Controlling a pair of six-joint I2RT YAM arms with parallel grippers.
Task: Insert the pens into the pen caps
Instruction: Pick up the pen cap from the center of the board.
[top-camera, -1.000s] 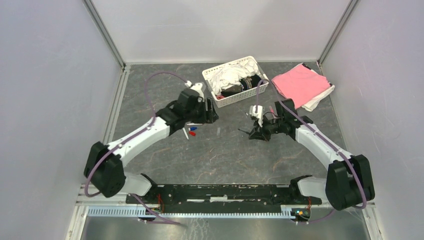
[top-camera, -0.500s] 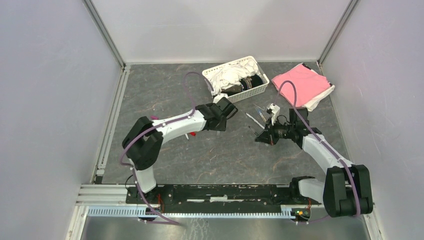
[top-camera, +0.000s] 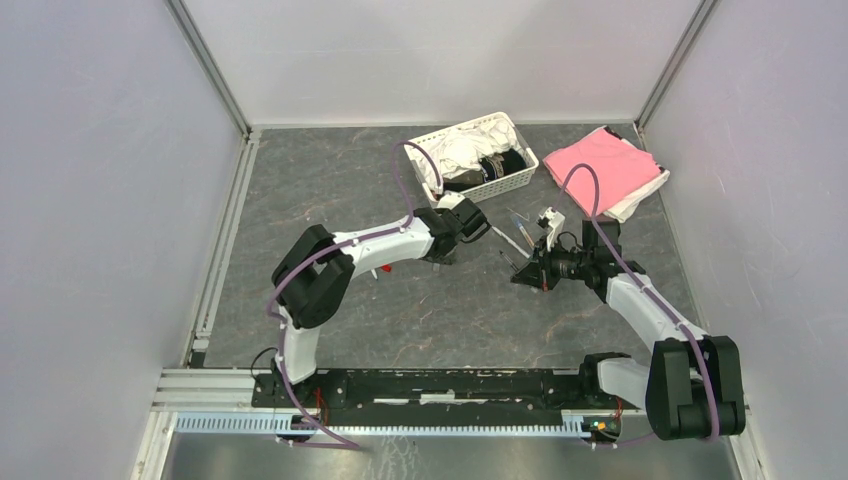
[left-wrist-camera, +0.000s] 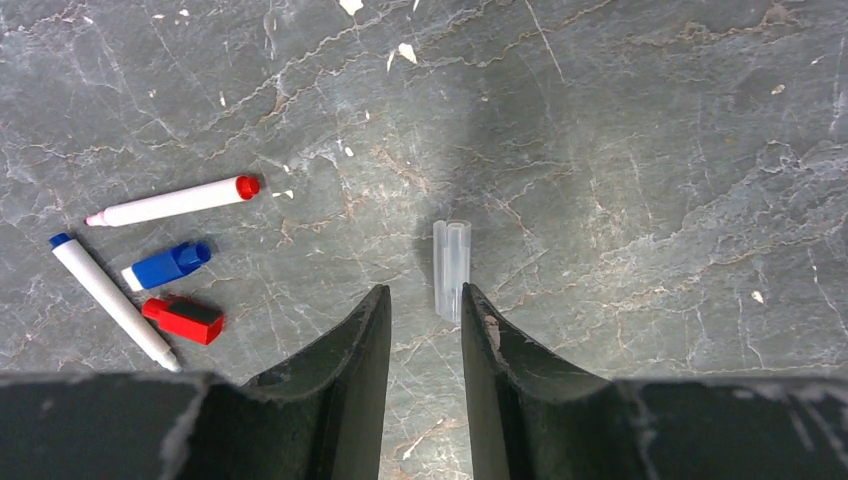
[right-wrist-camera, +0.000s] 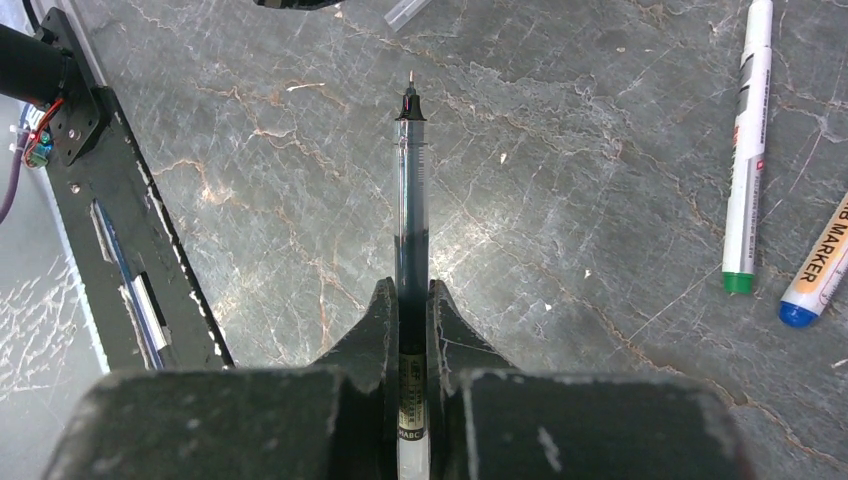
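Left tool (left-wrist-camera: 425, 293): jaws narrowly apart, nothing between them, low over the worktop (left-wrist-camera: 650, 150).
Clear cap (left-wrist-camera: 451, 268): flat on the worktop, its near end right at one fingertip, slightly to the side of the gap.
Right tool (right-wrist-camera: 410, 300): clamped on a clear pen (right-wrist-camera: 411, 180), tip pointing forward.
Red cap (left-wrist-camera: 185, 318), blue cap (left-wrist-camera: 168, 266): well away from the left tool, between two white pens (left-wrist-camera: 175, 201).

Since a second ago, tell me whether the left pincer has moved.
Yes. The left pincer has moved down, closer to the worktop.
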